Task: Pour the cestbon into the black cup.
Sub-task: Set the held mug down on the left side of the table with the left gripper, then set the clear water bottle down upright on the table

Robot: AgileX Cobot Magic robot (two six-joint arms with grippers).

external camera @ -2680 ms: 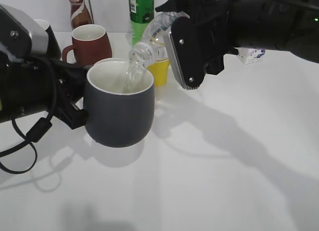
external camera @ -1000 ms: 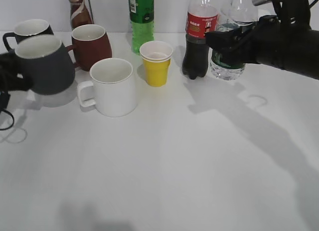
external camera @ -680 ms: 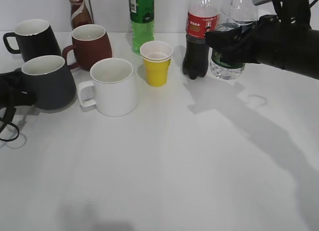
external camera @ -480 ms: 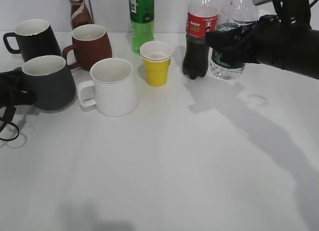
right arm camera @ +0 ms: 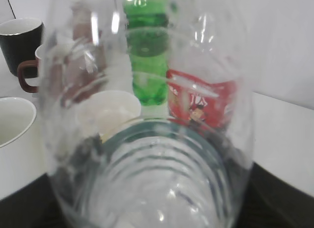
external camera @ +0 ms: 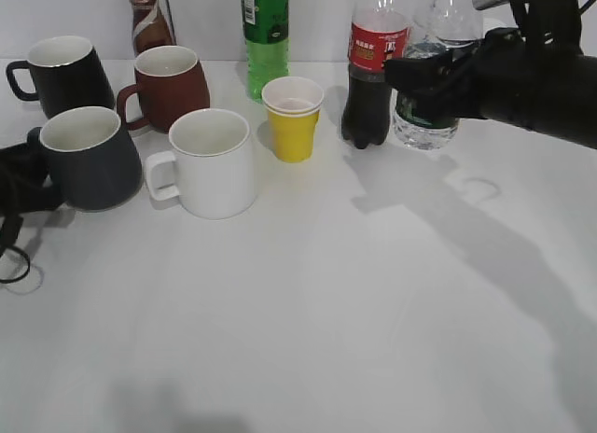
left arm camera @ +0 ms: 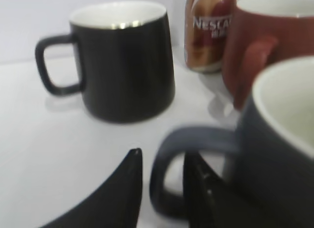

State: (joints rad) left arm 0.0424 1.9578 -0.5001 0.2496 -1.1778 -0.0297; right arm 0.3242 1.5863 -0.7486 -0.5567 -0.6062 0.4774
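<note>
One cestbon [external camera: 427, 78] stands upright at the worktop's [external camera: 373, 293] back right, held in the right gripper's [external camera: 438, 78] jaws beside the cola bottle [external camera: 373, 69]. Far left, the black cup [external camera: 86, 158] rests, left gripper's [left arm camera: 162, 188] jaws parted around its handle.

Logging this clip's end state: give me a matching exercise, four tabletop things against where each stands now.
Things:
1. dark grey mug
2. water bottle
3. yellow cup
4. cola bottle

Places:
A. just left of the water bottle
B. in front of the green bottle
C. on the table, its handle between the left fingers
D. upright, with the right gripper around it

Pairs: 1-C, 2-D, 3-B, 4-A
</note>
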